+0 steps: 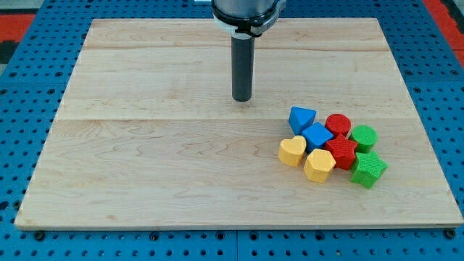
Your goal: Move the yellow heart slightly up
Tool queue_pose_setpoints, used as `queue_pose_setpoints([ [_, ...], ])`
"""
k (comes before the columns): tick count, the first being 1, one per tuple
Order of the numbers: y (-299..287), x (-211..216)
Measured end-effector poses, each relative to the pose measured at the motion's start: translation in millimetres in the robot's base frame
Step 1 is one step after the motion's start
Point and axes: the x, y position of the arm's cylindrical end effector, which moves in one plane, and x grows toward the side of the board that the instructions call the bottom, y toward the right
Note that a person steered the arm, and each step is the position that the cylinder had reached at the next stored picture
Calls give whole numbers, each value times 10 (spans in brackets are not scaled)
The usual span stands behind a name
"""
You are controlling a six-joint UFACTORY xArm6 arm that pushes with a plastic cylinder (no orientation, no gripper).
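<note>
The yellow heart (292, 151) lies on the wooden board (145, 159) at the left edge of a tight cluster of blocks in the view's right half. A yellow hexagon-like block (319, 165) touches it on its lower right. My tip (241, 99) is at the end of the dark rod, up and to the left of the cluster. It stands apart from the yellow heart and touches no block.
The cluster also holds a blue triangular block (301, 118), a blue cube-like block (317, 135), a red cylinder (338, 125), a red star (341, 151), a green cylinder (363, 136) and a green star-like block (368, 169). A blue pegboard (29, 239) surrounds the board.
</note>
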Motion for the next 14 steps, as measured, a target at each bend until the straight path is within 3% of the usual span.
queue_pose_setpoints([
  [8,128,-39],
  [9,118,291],
  [10,125,1069],
  [11,235,1537],
  [13,813,1528],
  [14,813,1312],
])
